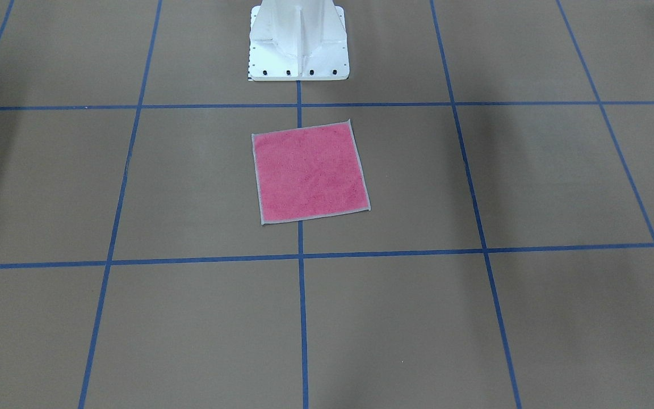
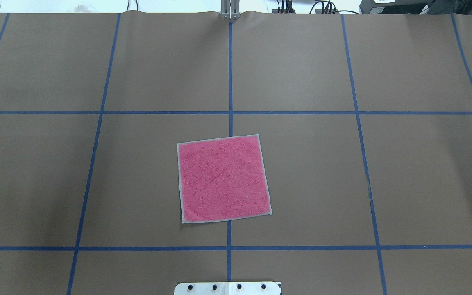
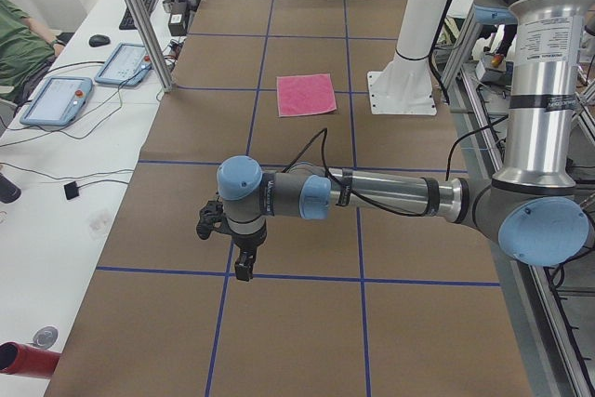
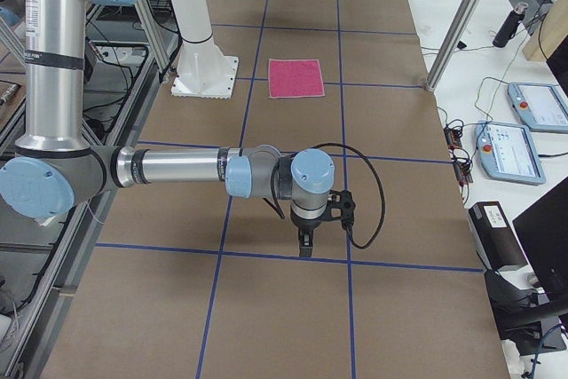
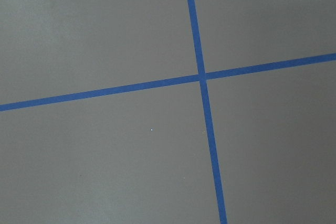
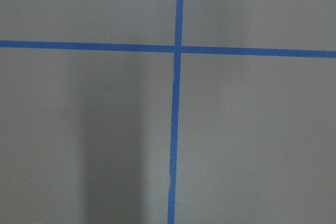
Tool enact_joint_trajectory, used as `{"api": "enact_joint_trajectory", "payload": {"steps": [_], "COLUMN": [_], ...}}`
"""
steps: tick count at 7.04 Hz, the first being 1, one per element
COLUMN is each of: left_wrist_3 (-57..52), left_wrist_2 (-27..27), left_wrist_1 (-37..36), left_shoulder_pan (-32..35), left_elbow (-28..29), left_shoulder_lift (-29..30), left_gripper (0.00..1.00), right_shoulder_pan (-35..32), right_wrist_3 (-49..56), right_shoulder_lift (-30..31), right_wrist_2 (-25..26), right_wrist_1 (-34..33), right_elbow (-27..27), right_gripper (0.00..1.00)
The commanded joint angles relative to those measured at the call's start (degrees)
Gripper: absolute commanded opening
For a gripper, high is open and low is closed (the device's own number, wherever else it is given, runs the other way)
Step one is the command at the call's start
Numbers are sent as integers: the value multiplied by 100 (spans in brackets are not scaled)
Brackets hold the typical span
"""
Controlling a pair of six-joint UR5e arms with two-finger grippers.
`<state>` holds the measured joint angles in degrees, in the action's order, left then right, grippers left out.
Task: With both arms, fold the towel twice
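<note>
The towel (image 2: 224,179) lies flat and unfolded, pink face up, with light grey edging, near the table's middle in front of the pedestal. It also shows in the front-facing view (image 1: 310,172), the left view (image 3: 307,94) and the right view (image 4: 296,77). My left gripper (image 3: 244,270) hangs over the table far from the towel, at the table's left end. My right gripper (image 4: 306,246) hangs over the table's right end, also far from the towel. Both show only in the side views, so I cannot tell whether they are open or shut.
The brown table has a grid of blue tape lines (image 2: 230,248). The white pedestal base (image 1: 298,40) stands just behind the towel. Side benches hold teach pendants (image 3: 56,99), a keyboard and cables. A person sits at the left view's far left edge (image 3: 19,44).
</note>
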<state>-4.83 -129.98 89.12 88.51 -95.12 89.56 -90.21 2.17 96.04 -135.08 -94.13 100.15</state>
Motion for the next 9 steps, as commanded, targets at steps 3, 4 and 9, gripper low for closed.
{"api": "enact_joint_trajectory", "payload": {"steps": [3, 4, 9], "left_wrist_3": [0, 0, 1382], "left_wrist_2": [-1, -1, -54], "left_wrist_1": [0, 0, 236], "left_shoulder_pan": [0, -9, -682], "left_elbow": [-6, -15, -827], "left_shoulder_lift": [0, 9, 703], "left_gripper": [100, 100, 100], "right_shoulder_pan": [73, 73, 449], "right_wrist_3": [-24, -41, -111], "right_shoulder_lift": [-59, -120, -1006], "right_wrist_2": [-10, -10, -36], "right_wrist_1": [0, -9, -61], "right_elbow": [-4, 13, 14], "right_gripper": [100, 100, 100]}}
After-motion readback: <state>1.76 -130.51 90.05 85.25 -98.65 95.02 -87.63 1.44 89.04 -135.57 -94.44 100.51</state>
